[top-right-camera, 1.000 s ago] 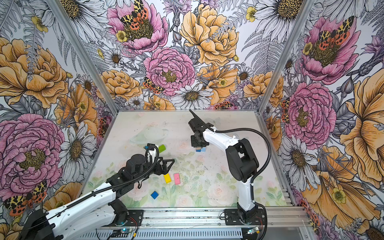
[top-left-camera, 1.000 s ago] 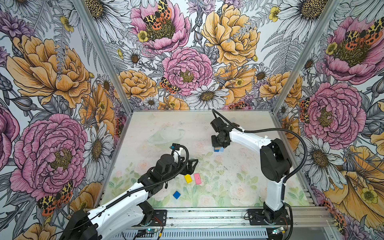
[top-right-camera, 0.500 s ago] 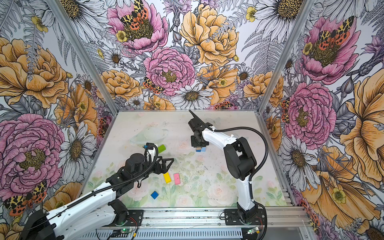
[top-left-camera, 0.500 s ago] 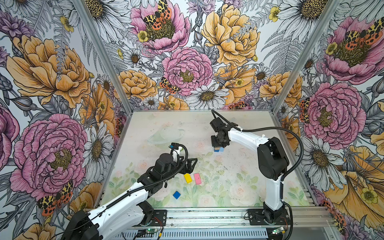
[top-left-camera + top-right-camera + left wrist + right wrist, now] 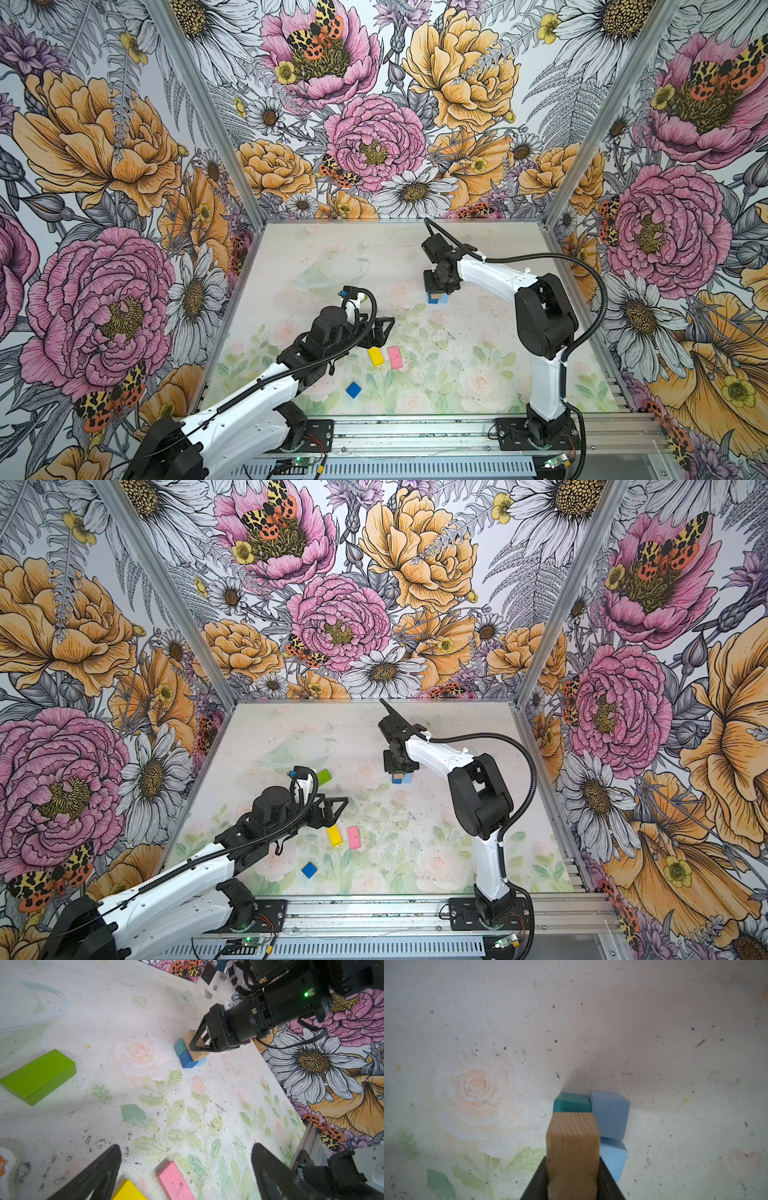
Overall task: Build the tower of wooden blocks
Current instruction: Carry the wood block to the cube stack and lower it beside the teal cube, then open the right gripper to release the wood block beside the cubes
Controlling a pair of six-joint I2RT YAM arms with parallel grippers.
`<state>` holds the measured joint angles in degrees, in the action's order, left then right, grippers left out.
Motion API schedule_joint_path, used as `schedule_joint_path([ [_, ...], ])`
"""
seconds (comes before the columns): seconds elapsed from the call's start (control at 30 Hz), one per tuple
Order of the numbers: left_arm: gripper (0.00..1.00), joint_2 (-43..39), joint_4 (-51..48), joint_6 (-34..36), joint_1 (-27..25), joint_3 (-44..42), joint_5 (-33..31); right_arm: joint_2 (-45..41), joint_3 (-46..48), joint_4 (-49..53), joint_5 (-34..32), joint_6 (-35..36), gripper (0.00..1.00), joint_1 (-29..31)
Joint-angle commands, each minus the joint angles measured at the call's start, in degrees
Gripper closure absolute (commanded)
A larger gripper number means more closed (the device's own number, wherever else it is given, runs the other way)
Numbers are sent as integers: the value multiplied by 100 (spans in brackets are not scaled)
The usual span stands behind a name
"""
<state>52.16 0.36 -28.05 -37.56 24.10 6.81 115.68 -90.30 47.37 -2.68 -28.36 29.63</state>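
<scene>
Your R gripper [image 5: 197, 1048] is clamped on the tan brick [image 5: 572, 1147], right over the teal cube [image 5: 571, 1102], blue cube [image 5: 609, 1113] & light blue cube [image 5: 612, 1159]; contact unclear. L gripper [image 5: 186, 1148] hangs w/ jaws apart by the yellow brick [image 5: 375, 356] & pink brick [image 5: 395, 358]. Green brick [image 5: 39, 1076] & dark blue cube [image 5: 353, 390] lie well apart.

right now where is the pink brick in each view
In a top view: pink brick, flat on the mat, front centre.
In a top view: pink brick, same spot.
Left wrist: pink brick close to the camera, between the open jaws of the left gripper.
Right wrist: not in it.
Shared landmark: the yellow brick lying beside it.
</scene>
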Motion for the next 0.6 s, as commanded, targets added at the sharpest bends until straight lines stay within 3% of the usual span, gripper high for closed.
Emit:
schedule_joint_path([
  [0.0,1,24,190,98,82,-21,153,101,-213,-14,66,35,72,-27],
  [0.57,1,16,201,137,104,-2,216,122,-224,33,61,6,70,-35],
])
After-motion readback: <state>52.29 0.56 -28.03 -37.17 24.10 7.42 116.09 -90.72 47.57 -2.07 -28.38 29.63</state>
